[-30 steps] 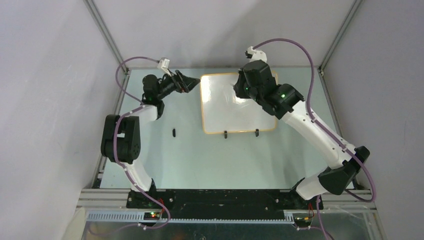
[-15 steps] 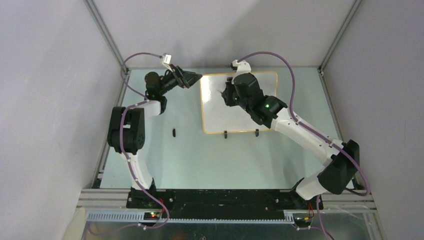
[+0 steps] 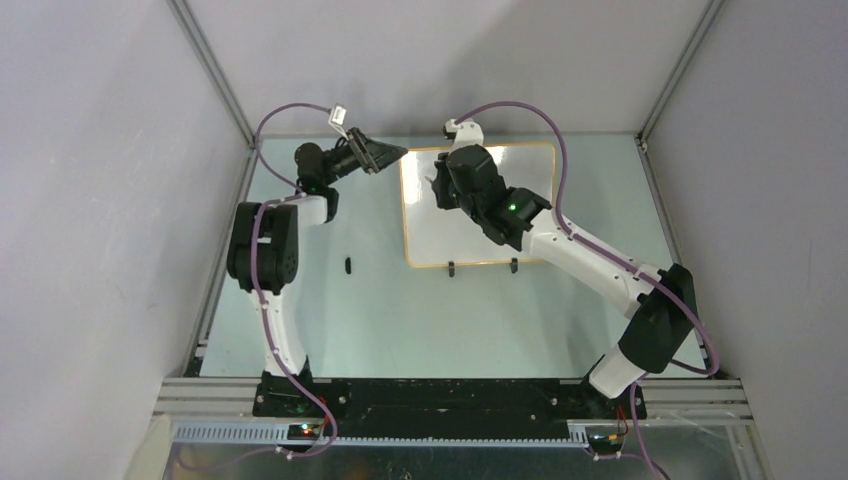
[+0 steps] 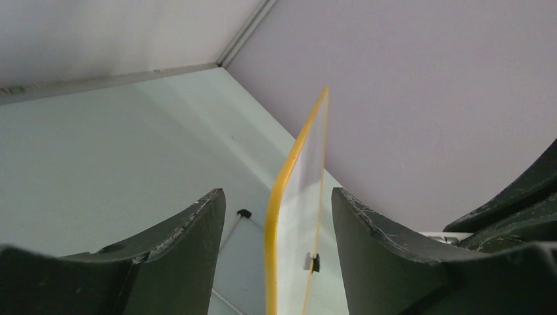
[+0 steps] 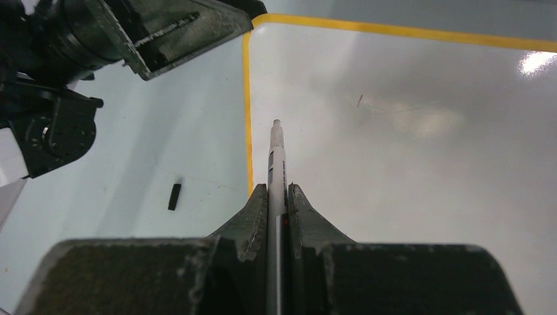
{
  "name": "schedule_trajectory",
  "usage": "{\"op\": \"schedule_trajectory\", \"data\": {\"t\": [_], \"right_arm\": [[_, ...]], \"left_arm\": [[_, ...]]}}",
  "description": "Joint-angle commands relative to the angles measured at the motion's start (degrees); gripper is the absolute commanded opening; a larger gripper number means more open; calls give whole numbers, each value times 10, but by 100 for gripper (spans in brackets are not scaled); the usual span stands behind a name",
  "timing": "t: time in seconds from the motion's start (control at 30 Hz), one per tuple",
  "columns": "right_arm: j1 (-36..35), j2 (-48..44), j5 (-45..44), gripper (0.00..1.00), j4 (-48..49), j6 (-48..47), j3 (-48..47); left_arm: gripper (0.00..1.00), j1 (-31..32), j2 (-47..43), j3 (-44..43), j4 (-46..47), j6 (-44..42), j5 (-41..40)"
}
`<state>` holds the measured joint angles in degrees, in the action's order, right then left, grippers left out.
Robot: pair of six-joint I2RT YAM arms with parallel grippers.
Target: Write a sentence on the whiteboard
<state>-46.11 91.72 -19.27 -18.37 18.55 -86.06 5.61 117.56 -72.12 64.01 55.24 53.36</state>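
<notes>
The whiteboard (image 3: 500, 215) stands tilted at the back middle of the table, white with an orange rim. No sentence shows on it, only a tiny dark mark (image 5: 359, 100). My right gripper (image 3: 440, 185) is over the board's top left part, shut on a thin white marker (image 5: 276, 157) whose tip points at the board (image 5: 407, 131) near its left rim. My left gripper (image 3: 385, 152) is open and empty at the board's top left corner. In the left wrist view the board's edge (image 4: 299, 216) shows between the spread fingers of that gripper (image 4: 276, 191), which do not touch it.
A small black cap (image 3: 347, 265) lies on the table left of the board and also shows in the right wrist view (image 5: 174, 196). The board's two black feet (image 3: 451, 268) are at its near edge. Grey walls and frame posts close in the back and sides.
My right gripper has moved left across the board with the marker, to its top left part. My left gripper has moved right and back toward the board's top left corner.
</notes>
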Motion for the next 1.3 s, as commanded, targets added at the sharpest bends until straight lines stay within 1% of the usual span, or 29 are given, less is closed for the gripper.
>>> {"op": "schedule_trajectory", "data": {"t": [0.0, 0.07, 0.2, 0.43, 0.5, 0.63, 0.77, 1.0, 1.27], "right_arm": [[-3, -3, -13, 0, 41, -3, -3], [-8, 7, -14, 0, 26, -3, -19], [-24, 5, -69, 0, 20, -17, -22], [-24, -53, -108, 0, 63, -23, 51], [-24, -64, -112, 0, 84, -23, 68], [-25, -70, -116, 0, 91, -24, 79], [-26, -67, -116, 0, 88, -20, 79], [-25, -67, -114, 0, 86, -19, 79], [-25, -67, -121, 0, 84, -20, 79]], "left_arm": [[63, 1, 13, -19, 61, 58, 30], [62, 2, 14, -18, 52, 60, 29], [61, 6, 3, 0, 53, 51, 27], [62, 9, -5, 8, 47, 42, 31], [62, 8, -8, 10, 49, 41, 31], [61, 9, -9, 11, 43, 36, 31], [56, 11, -10, 9, 31, 29, 29], [55, 18, -18, 4, -25, -12, 33], [54, 20, -17, 4, -2, 4, 41]]}}
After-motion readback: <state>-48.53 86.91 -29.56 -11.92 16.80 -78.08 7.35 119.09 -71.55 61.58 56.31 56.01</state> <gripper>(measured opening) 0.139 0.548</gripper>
